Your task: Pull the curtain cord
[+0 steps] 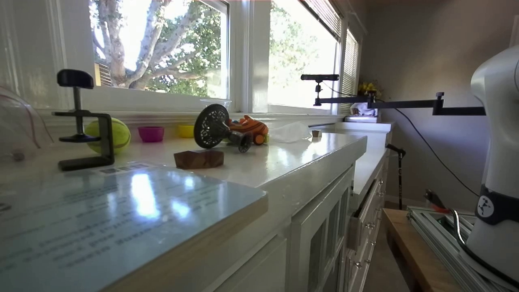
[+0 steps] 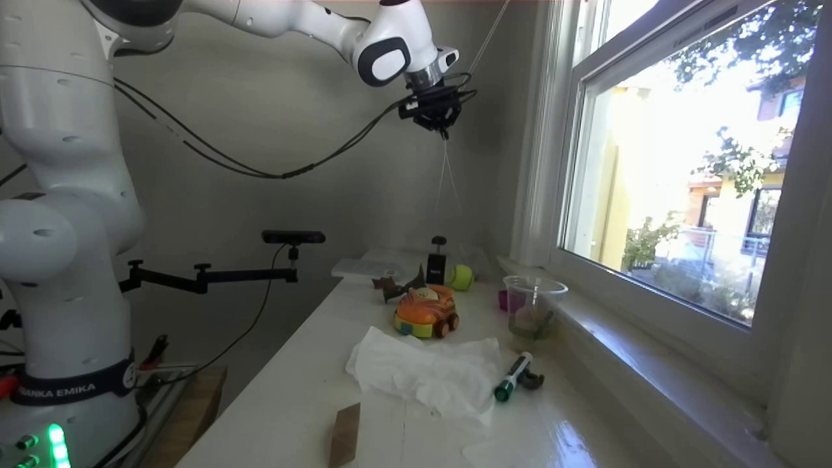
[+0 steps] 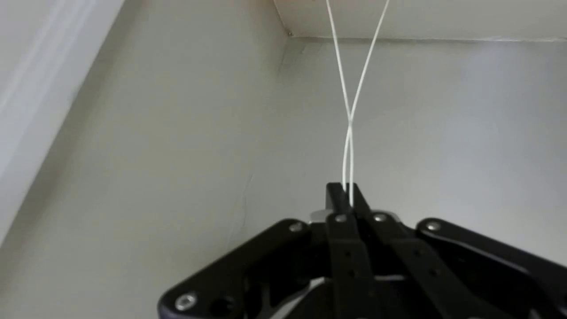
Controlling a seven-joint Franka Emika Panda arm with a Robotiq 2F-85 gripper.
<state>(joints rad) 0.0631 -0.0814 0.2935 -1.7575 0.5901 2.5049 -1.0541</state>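
Note:
The curtain cord is thin and white, in two strands. In the wrist view the cord [image 3: 350,119] comes down from the top, its strands cross, and it runs in between my fingertips. My gripper [image 3: 347,195] is shut on it. In an exterior view the gripper [image 2: 444,134] is high above the counter, beside the window, pointing down. The cord [image 2: 490,36] slants from the upper right to the gripper, and its loose strands hang below the fingers toward the counter. The gripper is out of view in an exterior view that shows only the lower arm [image 1: 494,162].
The white counter [image 2: 312,377] below holds an orange toy car [image 2: 426,311], a white cloth [image 2: 422,374], a clear cup [image 2: 534,305], a green marker [image 2: 513,377], a black clamp [image 2: 436,266] and a tennis ball [image 2: 461,277]. The window frame [image 2: 552,162] stands beside the gripper.

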